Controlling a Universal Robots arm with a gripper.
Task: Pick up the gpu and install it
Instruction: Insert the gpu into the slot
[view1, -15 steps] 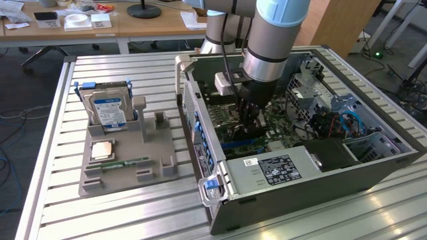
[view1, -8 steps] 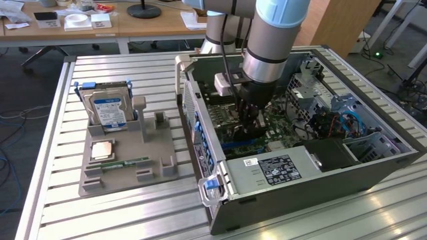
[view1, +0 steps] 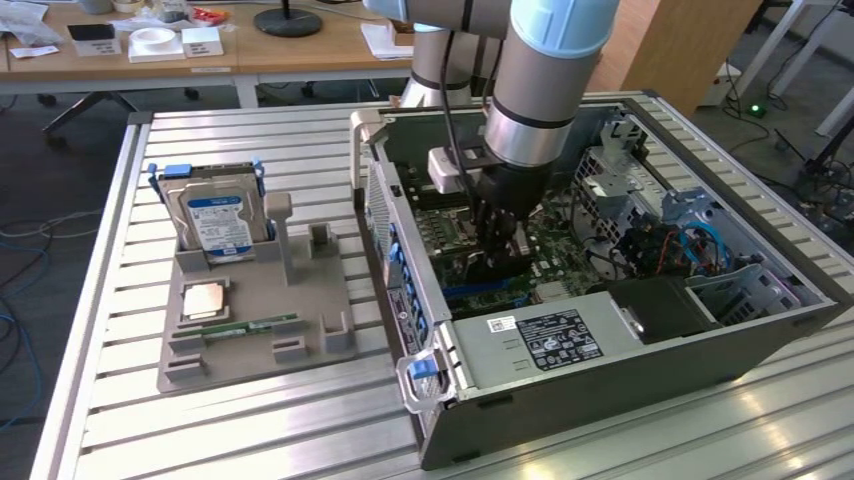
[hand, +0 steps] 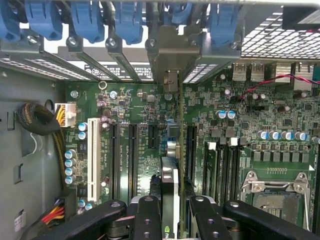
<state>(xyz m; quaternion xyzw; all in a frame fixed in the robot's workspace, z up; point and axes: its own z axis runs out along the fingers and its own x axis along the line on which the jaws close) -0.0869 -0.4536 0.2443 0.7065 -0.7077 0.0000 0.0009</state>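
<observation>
My jaws are pinching the gpu (hand: 169, 186) from both sides, one finger (hand: 147, 217) against each face of the card. I hold it on its edge, deep inside the open computer case (view1: 601, 350), which lies on its side on the slatted desk (view1: 240, 425). In the wrist view the card is a thin strip over the green motherboard (hand: 125, 102), between the long black slots (hand: 132, 155) and in line with them. Its metal end is close to the case wall with the blue latches (hand: 87, 20). I cannot tell if its lower edge is already in a slot. The CPU socket (hand: 275, 195) is near on one side, the white slot (hand: 93, 155) farther on the other. On the exterior view's left, well apart from the case, the grey holder (view1: 254, 352) carries the hard drive (view1: 220, 225) and the RAM stick (view1: 247, 327).
</observation>
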